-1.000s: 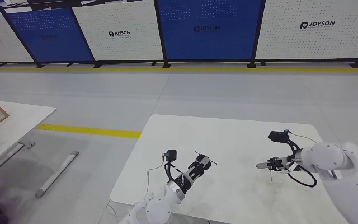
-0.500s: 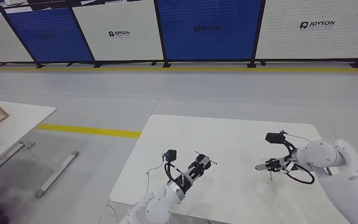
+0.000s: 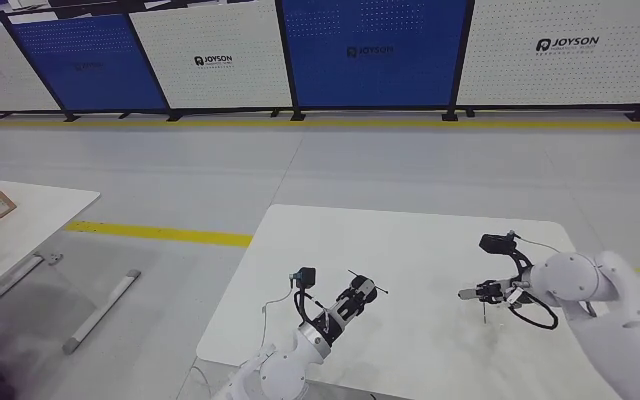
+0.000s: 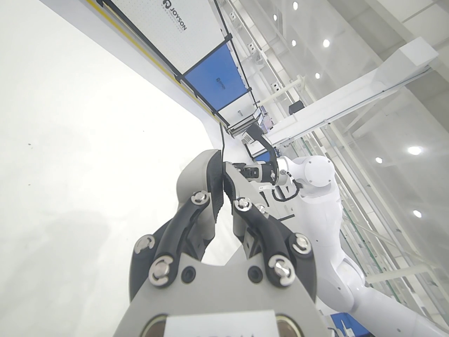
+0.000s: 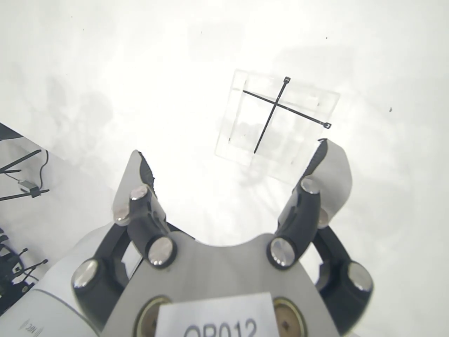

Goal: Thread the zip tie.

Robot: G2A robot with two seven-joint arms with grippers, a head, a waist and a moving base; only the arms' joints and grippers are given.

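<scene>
My left gripper (image 3: 362,290) hovers over the middle of the white table, a little left of centre, shut on a thin black zip tie (image 3: 352,273). In the left wrist view the zip tie (image 4: 222,138) pokes out past the closed fingertips of the left gripper (image 4: 222,170). My right gripper (image 3: 470,295) is over the table's right side, open and holding nothing. In the right wrist view the right gripper (image 5: 233,156) hangs above a clear square tray (image 5: 308,163) in which two black zip ties (image 5: 277,101) lie crossed.
The table edge (image 5: 42,149) runs close to the right gripper, with cables on the floor beyond it. A second table (image 3: 40,215) stands at the far left. Blue and white panels (image 3: 375,50) wall off the back.
The right arm dipped slightly towards the table front half a second ago and has come back up. The left arm and its zip tie have not moved.
</scene>
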